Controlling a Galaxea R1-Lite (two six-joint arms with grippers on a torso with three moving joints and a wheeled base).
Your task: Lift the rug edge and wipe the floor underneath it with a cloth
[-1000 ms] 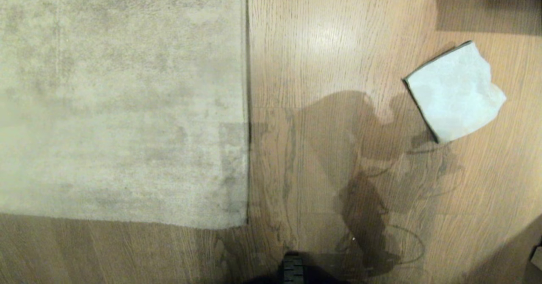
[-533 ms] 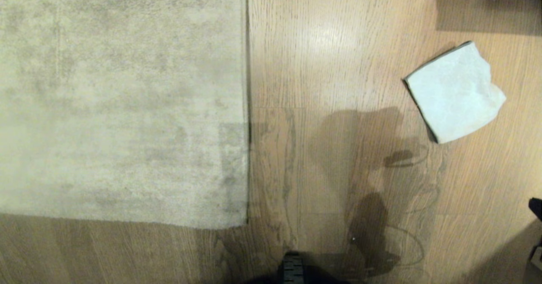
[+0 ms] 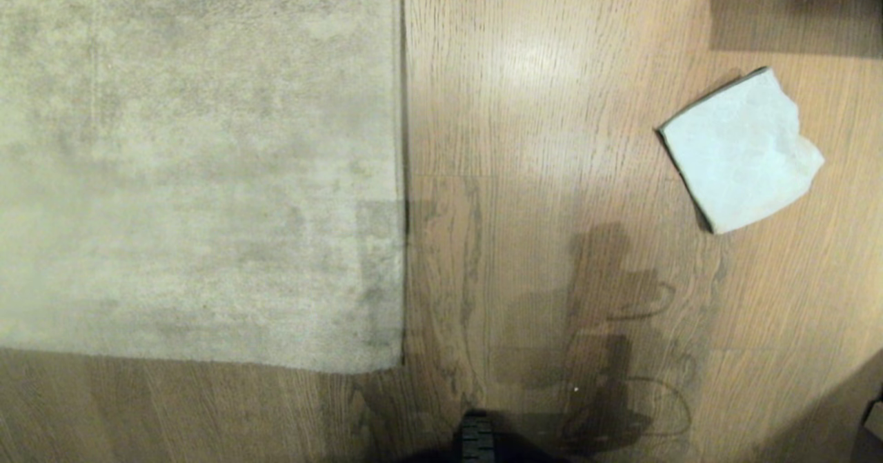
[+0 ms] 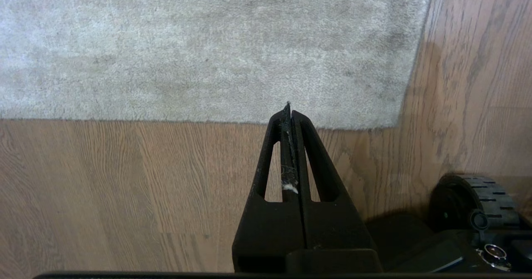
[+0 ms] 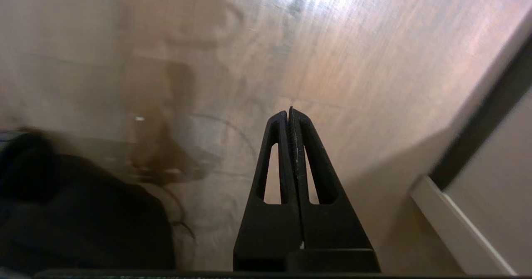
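The rug edge (image 3: 402,173) lies flat on the floor (image 3: 538,104), a straight border running away from the robot in the head view, with its near corner (image 3: 400,365) pressed down against the planks. The rug itself is a mottled grey-beige short pile covering the left half of that view. The floor is light oak-grain wood with a soft glare patch beside the rug and a dark arm-shaped shadow on the planks in front of the robot.

The cloth (image 3: 741,151) is a small pale blue-white rag, lying on the bare floor well to the right of the rug edge. One dark-trimmed side faces the rug, and the far side is slightly crumpled. Nothing touches it.

Neither arm appears in the head view. The left end effector (image 4: 289,110) is clenched with its two black fingers pressed together and nothing between them apart from a speck of pale lint lower down the seam. It hangs above the floor, its tip over the near border of the rug close to the corner. A black ribbed wheel (image 4: 474,202) of the base sits beside it.

The right end effector (image 5: 289,113) is likewise clenched and empty, over bare floor. A pale baseboard (image 5: 453,225) runs nearby, and the dark bulk of the base (image 5: 75,212) sits to the other side.
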